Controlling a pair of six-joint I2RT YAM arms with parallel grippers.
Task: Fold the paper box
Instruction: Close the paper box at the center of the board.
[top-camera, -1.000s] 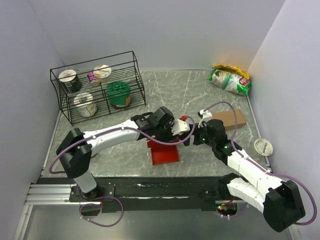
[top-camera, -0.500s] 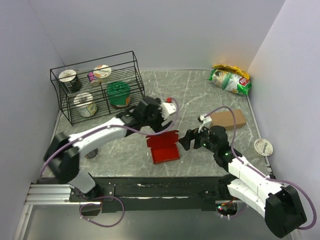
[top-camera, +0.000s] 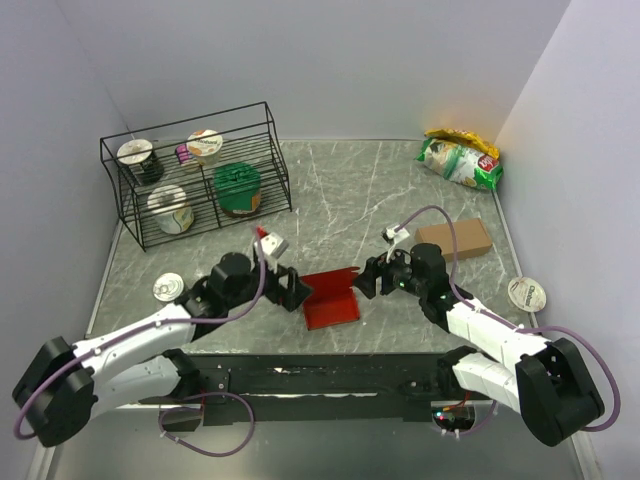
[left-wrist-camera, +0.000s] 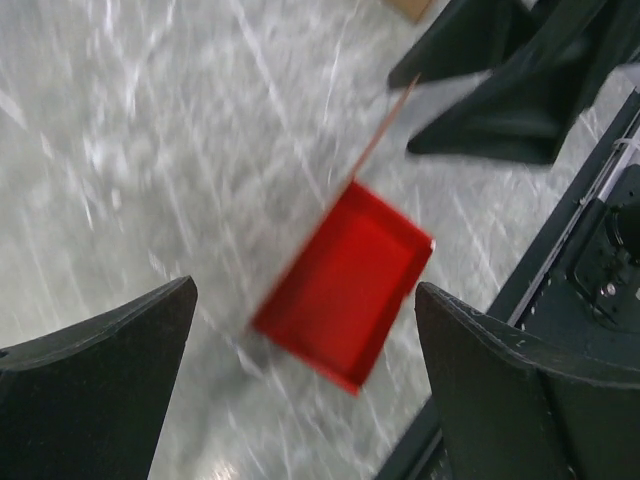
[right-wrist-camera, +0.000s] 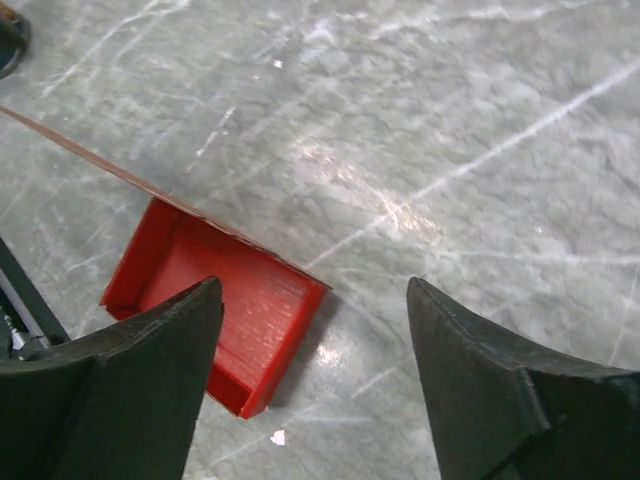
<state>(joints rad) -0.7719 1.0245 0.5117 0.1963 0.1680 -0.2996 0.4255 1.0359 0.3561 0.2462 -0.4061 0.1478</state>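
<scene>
The red paper box (top-camera: 331, 308) lies on the marble table as an open tray, its lid flap (top-camera: 336, 279) standing up along the far edge. My left gripper (top-camera: 292, 291) is low, just left of the box, open and empty. In the left wrist view the box (left-wrist-camera: 345, 285) is blurred, ahead of the open left gripper (left-wrist-camera: 305, 292). My right gripper (top-camera: 368, 281) is just right of the box, open and empty. In the right wrist view the box (right-wrist-camera: 215, 300) lies ahead and to the left of the open right gripper (right-wrist-camera: 312, 287).
A wire basket (top-camera: 272, 150) with several cups stands at the back left. A brown cardboard box (top-camera: 455, 240) lies behind the right arm, a snack bag (top-camera: 460, 160) at the back right. Round lids lie at the right (top-camera: 527, 293) and left (top-camera: 167, 287).
My left arm has pulled back from above the box's far side and swung down to its left. The right gripper has moved slightly toward the box. The box stays put.
</scene>
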